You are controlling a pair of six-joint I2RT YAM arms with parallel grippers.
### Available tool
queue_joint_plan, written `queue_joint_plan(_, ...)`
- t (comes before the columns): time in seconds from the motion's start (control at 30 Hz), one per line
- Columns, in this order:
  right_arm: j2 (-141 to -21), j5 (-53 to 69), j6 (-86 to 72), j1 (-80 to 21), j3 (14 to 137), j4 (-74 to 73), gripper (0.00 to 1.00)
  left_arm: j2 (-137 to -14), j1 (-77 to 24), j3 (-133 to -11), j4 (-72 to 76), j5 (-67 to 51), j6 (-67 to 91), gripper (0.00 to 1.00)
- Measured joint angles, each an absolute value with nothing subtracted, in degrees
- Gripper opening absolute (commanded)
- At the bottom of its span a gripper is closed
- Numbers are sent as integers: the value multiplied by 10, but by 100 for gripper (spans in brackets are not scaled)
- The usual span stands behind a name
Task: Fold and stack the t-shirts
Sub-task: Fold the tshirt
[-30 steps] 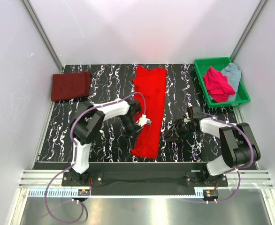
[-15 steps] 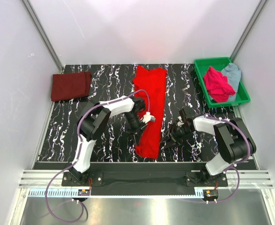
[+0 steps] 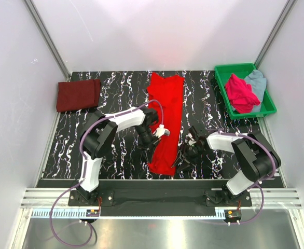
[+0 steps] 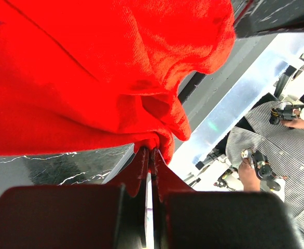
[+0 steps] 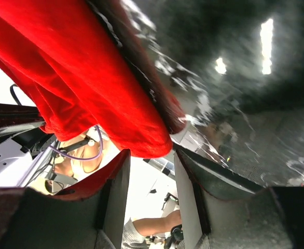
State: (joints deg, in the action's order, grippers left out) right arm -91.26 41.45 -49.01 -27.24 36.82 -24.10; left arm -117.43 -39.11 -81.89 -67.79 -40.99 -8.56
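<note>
Edge of red t-shirt (image 3: pixel 167 98) pinched in left claw (image 4: pixel 151 152), right claw (image 5: pixel 150 156) alongside.

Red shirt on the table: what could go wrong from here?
1. The left hand pinches only a small bunched tuck of the red shirt; the cloth may slip out when pulled.
2. The right hand is open, with the hem barely at its mouth; closing now may miss it or catch only an edge, leaving the fold crooked.
</note>
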Motion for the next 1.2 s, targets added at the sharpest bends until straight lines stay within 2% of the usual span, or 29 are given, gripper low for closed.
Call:
queue_joint_plan(0.23,-933,412,-488,-286,379,-212,44,-1157,-391,-800,-667,-409,-85,0)
queue_joint_plan(0.37,-938,405,-482,-293,380,-203,36,-1143,-391,-791,-664,-410,-85,0)
queue_joint_plan(0.57,-944,380,-469,-313,385,-205,37,-1138,-391,-791,-663,-410,-85,0)
queue_joint_plan(0.63,-948,376,-469,-325,390,-208,34,-1138,-391,-791,-663,-410,-85,0)
queue_joint_plan(0.67,-950,375,-468,-333,392,-209,29,-1138,-391,-791,-663,-410,-85,0)
queue_joint_plan(0.7,-952,372,-467,-340,395,-210,12,-1138,-391,-791,-663,-410,-85,0)
queue_joint_plan(0.77,-955,364,-462,-349,399,-211,0,-1138,-391,-791,-663,-410,-85,0)
queue_joint_plan(1.0,-954,352,-452,-352,408,-238,0,-1138,-387,-791,-664,-410,-86,0)
queue_joint_plan(1.2,-902,320,-403,-312,425,-363,0,-1133,-370,-792,-672,-407,-90,0)
